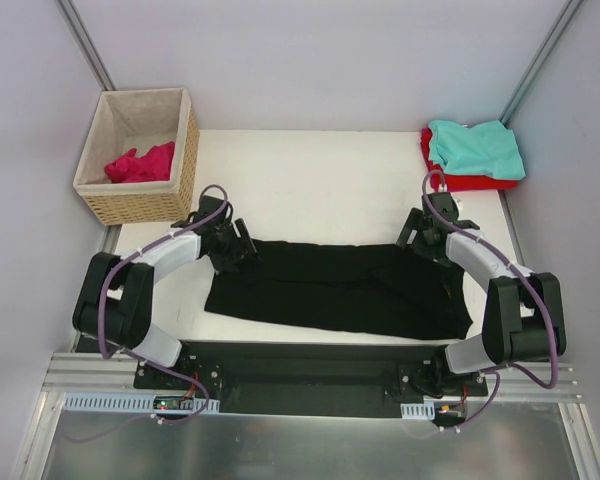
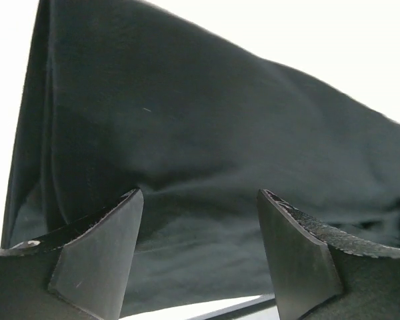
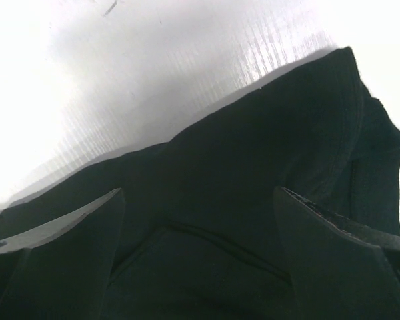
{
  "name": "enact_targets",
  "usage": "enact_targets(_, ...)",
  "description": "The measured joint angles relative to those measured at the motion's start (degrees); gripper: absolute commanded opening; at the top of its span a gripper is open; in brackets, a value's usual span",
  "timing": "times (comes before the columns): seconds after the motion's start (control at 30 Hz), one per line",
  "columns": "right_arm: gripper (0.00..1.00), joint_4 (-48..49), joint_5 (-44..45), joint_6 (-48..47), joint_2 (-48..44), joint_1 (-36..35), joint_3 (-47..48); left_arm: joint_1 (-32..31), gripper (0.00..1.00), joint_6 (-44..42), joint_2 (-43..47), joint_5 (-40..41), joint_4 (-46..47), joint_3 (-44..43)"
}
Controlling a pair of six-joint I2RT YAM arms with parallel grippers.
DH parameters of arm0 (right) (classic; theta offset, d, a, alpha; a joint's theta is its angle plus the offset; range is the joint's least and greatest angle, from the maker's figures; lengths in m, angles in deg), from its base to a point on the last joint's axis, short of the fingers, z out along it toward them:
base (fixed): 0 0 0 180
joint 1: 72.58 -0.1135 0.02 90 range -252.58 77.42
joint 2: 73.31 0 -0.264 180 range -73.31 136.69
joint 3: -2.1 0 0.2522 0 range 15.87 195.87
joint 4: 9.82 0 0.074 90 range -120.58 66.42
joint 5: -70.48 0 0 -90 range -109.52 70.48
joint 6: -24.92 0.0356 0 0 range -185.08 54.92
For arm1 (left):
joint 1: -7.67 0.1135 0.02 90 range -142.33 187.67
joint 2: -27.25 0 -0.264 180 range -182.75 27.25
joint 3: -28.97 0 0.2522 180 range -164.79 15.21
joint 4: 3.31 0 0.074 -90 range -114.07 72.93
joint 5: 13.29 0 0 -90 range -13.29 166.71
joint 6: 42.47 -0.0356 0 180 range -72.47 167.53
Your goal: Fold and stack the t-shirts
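1. Table (image 1: 320, 170): white, smooth, matte; glossy streaks in the right wrist view.
2. Black t-shirt (image 1: 340, 290): soft plain knit, laid flat as a wide folded band on the near half of the table, toward 6 o'clock from its centre. Long axis from 9 to 3 o'clock, far edge tilting slightly toward 4 o'clock. Low wrinkles in the left wrist view (image 2: 207, 153); a curved seam and a layered edge in the right wrist view (image 3: 240, 220).
3. Left arm (image 1: 145, 270): folded at the elbow out at 9 o'clock, forearm reaching toward 2 o'clock. Left gripper (image 1: 238, 243) over the shirt's far left corner, released, fingers spread with cloth below the gap (image 2: 200, 193), nothing grasped.
4. Right arm (image 1: 500, 275): mirrored, elbow at 3 o'clock, forearm reaching toward 10 o'clock. Right gripper (image 1: 417, 235) at the shirt's far right corner, spread wide (image 3: 199, 193), gripping nothing.
5. Wicker basket (image 1: 140, 205): square, woven, tan, with a beige lining; at 10 o'clock, off the table's far left corner.
6. Teal t-shirt (image 1: 475, 148): folded, roughly square, at 2 o'clock, on top of item 7.
7. Red t-shirt (image 1: 470, 183): folded, underneath, edges showing at 6 and 9 o'clock of the teal one.
8. Magenta-pink t-shirt (image 1: 140, 163): crumpled, inside the basket.
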Motion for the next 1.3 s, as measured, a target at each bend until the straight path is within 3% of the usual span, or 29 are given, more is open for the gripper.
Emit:
enact_targets(0.5,0.96,-0.55,-0.02,-0.02,-1.27,-0.24,-1.95,-0.33,0.68,0.02,-2.82,1.70,-0.92,-2.32)
enact_targets(0.8,0.96,-0.46,-0.07,0.04,4.48,-0.31,-1.44,-0.33,0.68,0.15,-10.03,3.17,-1.09,-8.00)
enact_targets(1.3,0.96,-4.90,0.44,-0.76,17.20,-0.31,12.57,0.52,0.68,0.44,-15.06,3.93,-1.11,-13.73)
